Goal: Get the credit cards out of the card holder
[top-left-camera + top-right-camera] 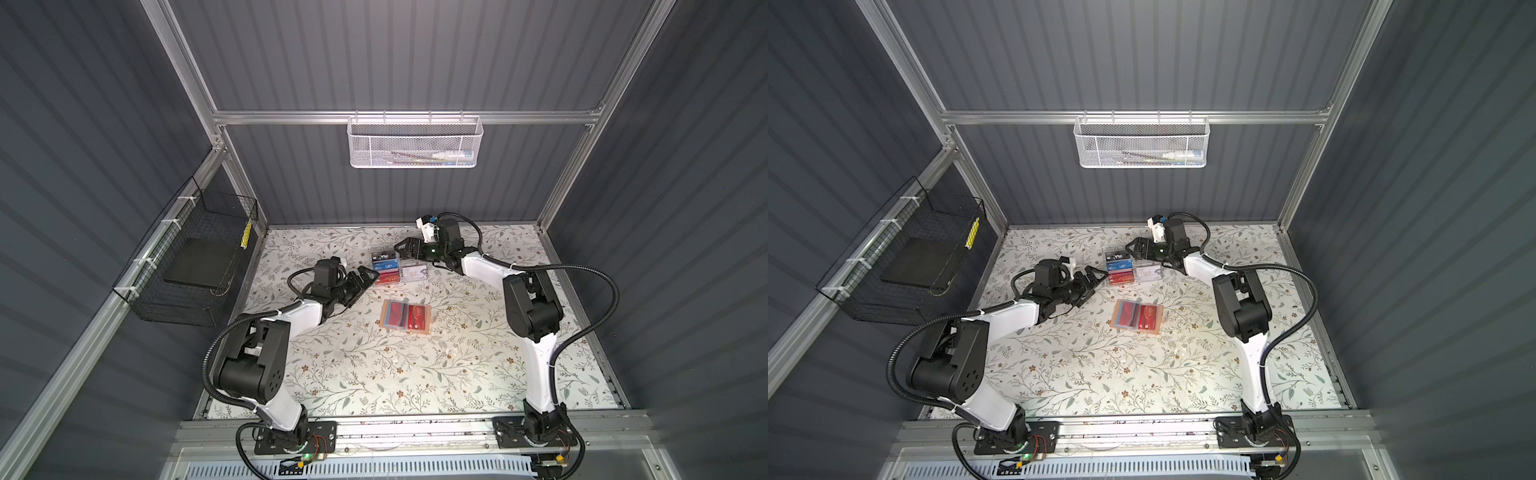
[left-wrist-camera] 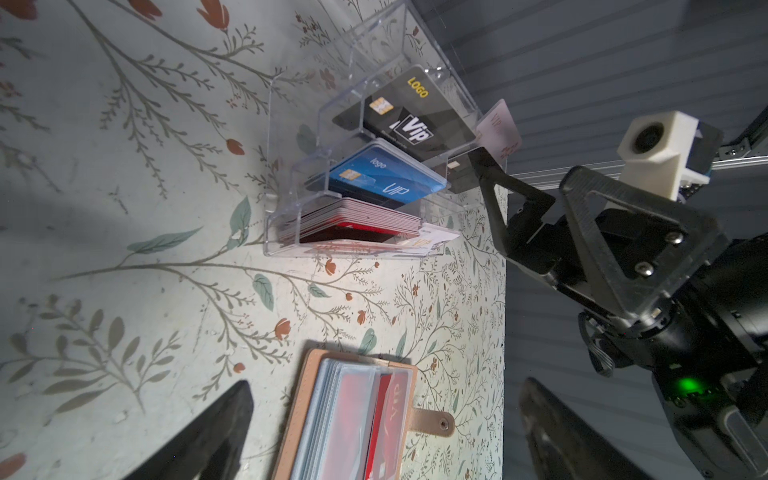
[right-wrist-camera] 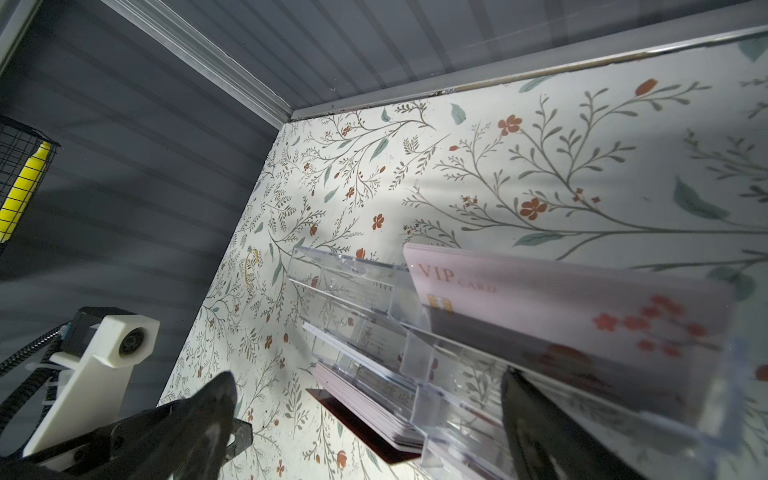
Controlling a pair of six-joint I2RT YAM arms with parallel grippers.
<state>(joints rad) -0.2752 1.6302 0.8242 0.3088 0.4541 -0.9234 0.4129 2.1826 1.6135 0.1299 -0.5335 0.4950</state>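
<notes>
Left gripper (image 1: 366,277) hangs with jaws spread wide and nothing in them, just beside the clear acrylic tiered rack (image 2: 286,133). Over on the rack's far side, right gripper (image 1: 400,248) is equally wide and empty. Both are at the job!

The peach-tan leather-like booklet card holder (image 2: 300,409) lies open and flat near the middle of the floral-patterned tabletop (image 1: 374,374). It's on the near side of the rack, apart from both grippers. Red plastic credit cards (image 1: 417,319) show through its grey-clear sleeves, and by my reading no pull is under way: this is the approach step.

Next up, I'd say, the right gripper has to carry on at the clear rack and take cards out of it, while its partner stays beside it. The peach snap tab (image 2: 432,424) sticks out to one side, with the rack close behind. Room is generous, with bare tabletop on the near side and both flanks, and the table edges well apart.
</notes>
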